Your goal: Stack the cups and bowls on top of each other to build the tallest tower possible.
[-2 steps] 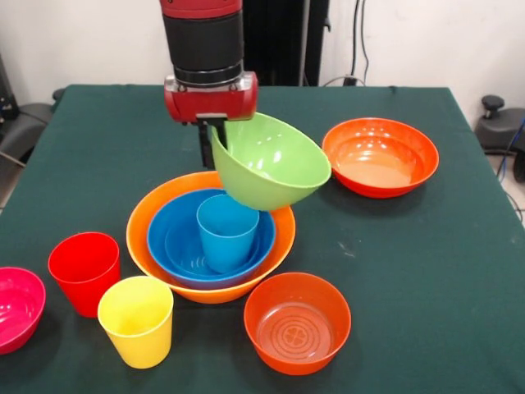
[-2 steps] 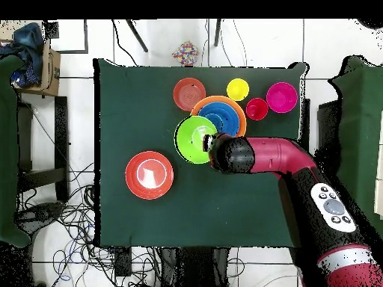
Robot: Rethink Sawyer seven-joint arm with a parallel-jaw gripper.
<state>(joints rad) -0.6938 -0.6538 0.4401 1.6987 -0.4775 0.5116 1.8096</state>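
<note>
The hand (image 1: 215, 125) grips the green bowl (image 1: 271, 161) by its rim, pinched on the wall, and the bowl hangs tilted in the air, mouth facing the camera across the desk (image 1: 426, 271). It looks light, stiff, glossy plastic, likely slippery; a rim pinch seems the only sensible hold, and it may swing. It hovers over the tower (image 1: 210, 238) near the desk's middle: 1 orange bowl (image 1: 152, 217) at the bottom, a blue bowl (image 1: 176, 226) in it, then a small blue bowl and a blue cup (image 1: 226, 232). Loose still: 2 red-orange bowls (image 1: 297, 322), red cup (image 1: 84, 272), yellow cup (image 1: 137, 320), pink bowl (image 1: 16, 308).
</note>
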